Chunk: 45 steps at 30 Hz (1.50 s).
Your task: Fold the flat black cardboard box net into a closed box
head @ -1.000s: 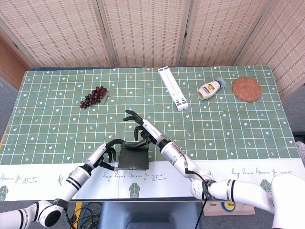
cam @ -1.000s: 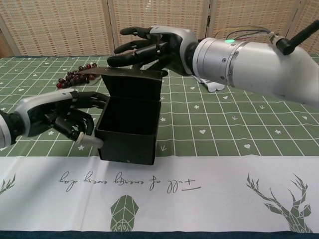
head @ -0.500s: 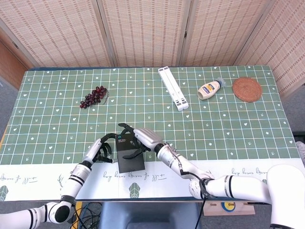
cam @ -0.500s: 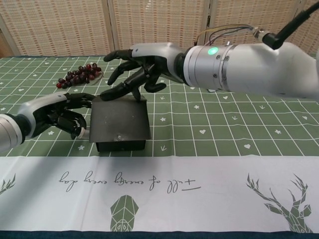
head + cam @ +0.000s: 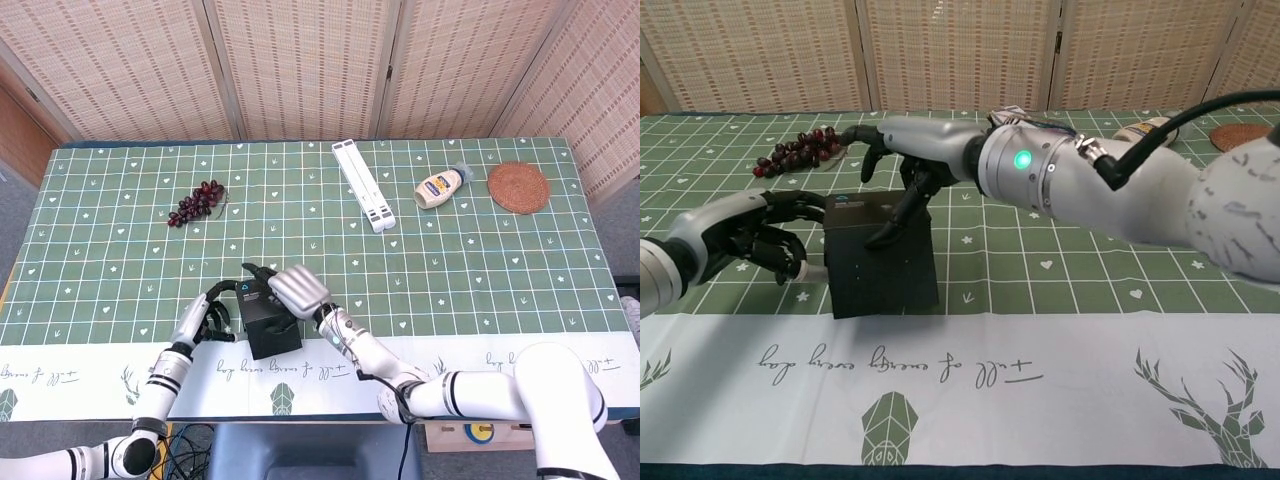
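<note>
Near the counter's [image 5: 420, 250] front edge, the matte black cardboard box [image 5: 880, 255] sits closed; the right hand [image 5: 902, 150] presses spread fingers onto its lid, the left hand [image 5: 755, 232] curling fingers against its side.

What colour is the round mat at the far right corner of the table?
The round mat is reddish brown, with a woven look; the head view shows it best.

The box [image 5: 880, 255] stands on the counter [image 5: 480, 270] near its near edge, left of centre. The left hand [image 5: 755, 237] lies just beside the box's left side; the right hand [image 5: 905, 150] rests on its top from the right. The grapes [image 5: 197, 202] lie farther back to the left. The stand [image 5: 364, 185], bottle [image 5: 441, 186] and coaster [image 5: 518, 187] sit far right.
</note>
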{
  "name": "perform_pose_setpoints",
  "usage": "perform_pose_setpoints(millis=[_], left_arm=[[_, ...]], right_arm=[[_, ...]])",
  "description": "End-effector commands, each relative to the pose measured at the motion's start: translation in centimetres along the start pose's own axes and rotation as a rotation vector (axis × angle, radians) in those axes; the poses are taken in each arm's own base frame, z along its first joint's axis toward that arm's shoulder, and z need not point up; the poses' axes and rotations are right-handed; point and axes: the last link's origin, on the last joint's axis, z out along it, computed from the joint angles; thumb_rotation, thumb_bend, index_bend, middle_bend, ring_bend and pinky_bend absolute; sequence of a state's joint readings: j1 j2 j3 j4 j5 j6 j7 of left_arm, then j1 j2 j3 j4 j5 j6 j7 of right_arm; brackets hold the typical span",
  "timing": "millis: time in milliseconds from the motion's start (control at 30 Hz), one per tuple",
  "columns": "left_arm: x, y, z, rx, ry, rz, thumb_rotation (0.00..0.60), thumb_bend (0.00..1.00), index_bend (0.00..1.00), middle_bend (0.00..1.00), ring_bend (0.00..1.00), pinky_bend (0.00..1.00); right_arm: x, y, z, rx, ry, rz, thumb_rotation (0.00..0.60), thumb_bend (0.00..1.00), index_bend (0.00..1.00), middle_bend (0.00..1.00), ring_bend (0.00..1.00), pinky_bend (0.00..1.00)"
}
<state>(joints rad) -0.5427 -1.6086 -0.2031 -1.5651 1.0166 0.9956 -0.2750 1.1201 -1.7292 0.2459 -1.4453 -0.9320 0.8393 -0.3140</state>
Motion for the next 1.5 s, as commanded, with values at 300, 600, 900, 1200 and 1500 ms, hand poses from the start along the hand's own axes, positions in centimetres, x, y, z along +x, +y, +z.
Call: perform_pose_setpoints(millis=[300, 600, 900, 1200, 1500], left_arm=[[1.7, 0.5, -1.1, -0.047, -0.039, 0.089, 0.6, 0.11, 0.0, 0.14, 0.48, 0.62], [5.1, 0.7, -3.0, -0.068, -0.047, 0.22, 0.6, 0.11, 0.0, 0.07, 0.44, 0.6], [7.6, 0.9, -4.8, -0.068, -0.059, 0.314, 0.6, 0.11, 0.0, 0.06, 0.42, 0.59], [8.5, 1.1, -5.8, -0.099, -0.033, 0.375, 0.6, 0.11, 0.0, 0.05, 0.41, 0.59], [8.8, 1.3, -6.1, -0.109, -0.032, 0.361, 0.6, 0.11, 0.0, 0.05, 0.41, 0.59]], right_arm=[[-0.6, 0.2, -0.4, 0.005, 0.001, -0.095, 0.482, 0.0, 0.0, 0.22, 0.65, 0.94], [-1.0, 0.3, -0.9, 0.042, 0.016, -0.214, 0.47, 0.01, 0.05, 0.23, 0.65, 0.94], [-2.1, 0.5, -1.1, 0.087, 0.048, -0.321, 0.6, 0.14, 0.24, 0.32, 0.65, 0.94], [-3.1, 1.0, -0.9, 0.118, 0.084, -0.423, 0.6, 0.24, 0.35, 0.39, 0.65, 0.93], [-2.9, 1.3, -1.3, 0.106, 0.096, -0.422, 0.6, 0.24, 0.35, 0.39, 0.65, 0.93]])
